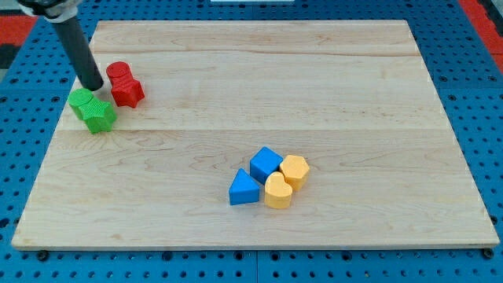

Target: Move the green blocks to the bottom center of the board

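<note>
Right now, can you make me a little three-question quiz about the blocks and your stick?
1. True or false: my tip is right beside the green blocks.
2. Which blocks sit nearest the board's bottom edge? A) red B) green C) blue and yellow
3. Fill in: the red blocks lie to the view's ____ of the green ones.

Key:
1. True; it sits at their upper edge, between green and red.
2. C; the blue blocks and yellow blocks cluster low, near centre.
3. Right, slightly higher.
</note>
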Motion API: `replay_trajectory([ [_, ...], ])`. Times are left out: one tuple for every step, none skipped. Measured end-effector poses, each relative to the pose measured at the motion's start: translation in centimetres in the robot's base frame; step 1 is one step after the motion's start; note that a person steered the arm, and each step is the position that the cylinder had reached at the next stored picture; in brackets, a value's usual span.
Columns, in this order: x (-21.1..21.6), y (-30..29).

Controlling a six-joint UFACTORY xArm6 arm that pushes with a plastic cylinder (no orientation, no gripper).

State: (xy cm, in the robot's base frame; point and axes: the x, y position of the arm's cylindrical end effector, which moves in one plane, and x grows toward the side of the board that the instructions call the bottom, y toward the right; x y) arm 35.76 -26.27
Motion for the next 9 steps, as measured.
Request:
replay_trajectory([
  [1.0, -2.8],
  [3.5, -1.7],
  [6.0, -0.2],
  [8.2, -0.1],
  [8.8, 1.5],
  [7.6, 4.5],
  [8.4, 6.9],
  [9.8, 9.5],
  [11.2, 11.8],
])
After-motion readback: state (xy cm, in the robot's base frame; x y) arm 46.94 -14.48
